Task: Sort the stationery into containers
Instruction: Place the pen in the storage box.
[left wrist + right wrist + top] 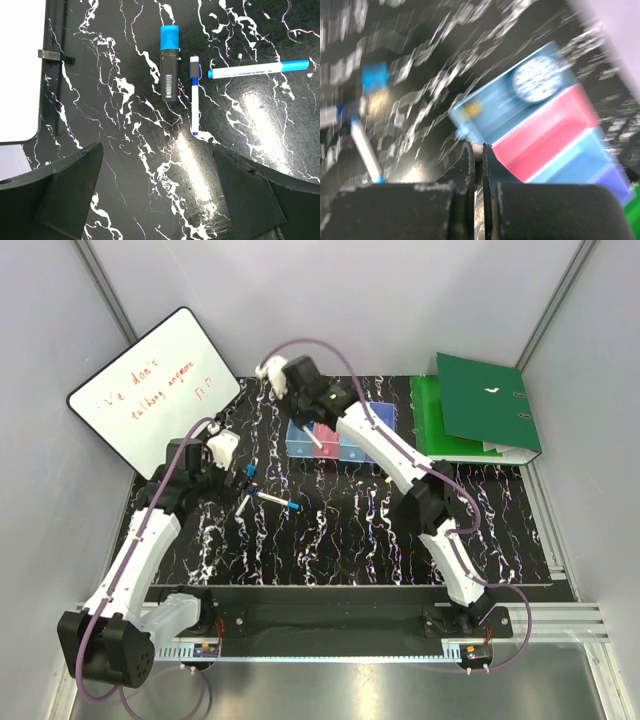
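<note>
The right claw was all but closed, its two dark fingers pinching a thin pale sliver. The wrist view was too blurred to name it, but from above it read as a slim white marker, tilted and held over the row of bins near where the blue bin met the pink bin. A round roll lay inside the blue bin at its far end. Beyond the pink one sat the light blue bin and then the purple-blue bin, all four joined in a line.

The left claw was spread wide and held nothing, hanging above the black marbled table. Just past its fingers lay three items, close together but apart from one another. They were a black marker with a blue cap, a thin white pen alongside it, and a white marker with a blue cap lying crosswise to the right.

A whiteboard with red writing leaned at the table's far left corner. Green binders lay at the far right, just beside the purple-blue end of the row.
</note>
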`<act>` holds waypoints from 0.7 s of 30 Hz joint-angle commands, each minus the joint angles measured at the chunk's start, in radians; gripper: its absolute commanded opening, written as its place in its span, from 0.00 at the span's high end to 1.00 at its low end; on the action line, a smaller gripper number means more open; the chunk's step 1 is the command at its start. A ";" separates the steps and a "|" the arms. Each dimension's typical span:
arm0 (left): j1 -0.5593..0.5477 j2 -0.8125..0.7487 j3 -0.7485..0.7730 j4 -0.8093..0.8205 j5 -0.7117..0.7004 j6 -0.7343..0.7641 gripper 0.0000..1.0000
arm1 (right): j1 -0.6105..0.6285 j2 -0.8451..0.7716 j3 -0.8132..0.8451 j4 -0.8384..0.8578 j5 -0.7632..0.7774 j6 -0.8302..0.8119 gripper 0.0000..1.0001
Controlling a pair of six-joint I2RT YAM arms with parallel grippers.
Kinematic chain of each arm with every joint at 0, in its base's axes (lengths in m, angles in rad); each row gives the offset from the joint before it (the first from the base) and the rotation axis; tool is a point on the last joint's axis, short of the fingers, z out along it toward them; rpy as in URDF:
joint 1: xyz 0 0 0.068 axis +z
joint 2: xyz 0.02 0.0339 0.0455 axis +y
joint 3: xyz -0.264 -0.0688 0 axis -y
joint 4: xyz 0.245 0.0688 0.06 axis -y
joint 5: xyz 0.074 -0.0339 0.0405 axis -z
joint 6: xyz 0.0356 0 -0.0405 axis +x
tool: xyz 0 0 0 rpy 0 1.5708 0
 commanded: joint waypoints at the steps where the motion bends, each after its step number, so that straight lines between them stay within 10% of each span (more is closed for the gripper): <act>1: 0.005 -0.007 0.056 0.005 0.023 0.014 0.01 | -0.062 0.052 0.198 0.003 0.112 0.191 1.00; 21: 0.005 -0.016 0.067 -0.064 0.026 0.029 0.01 | -0.209 0.275 0.307 0.161 0.057 0.339 1.00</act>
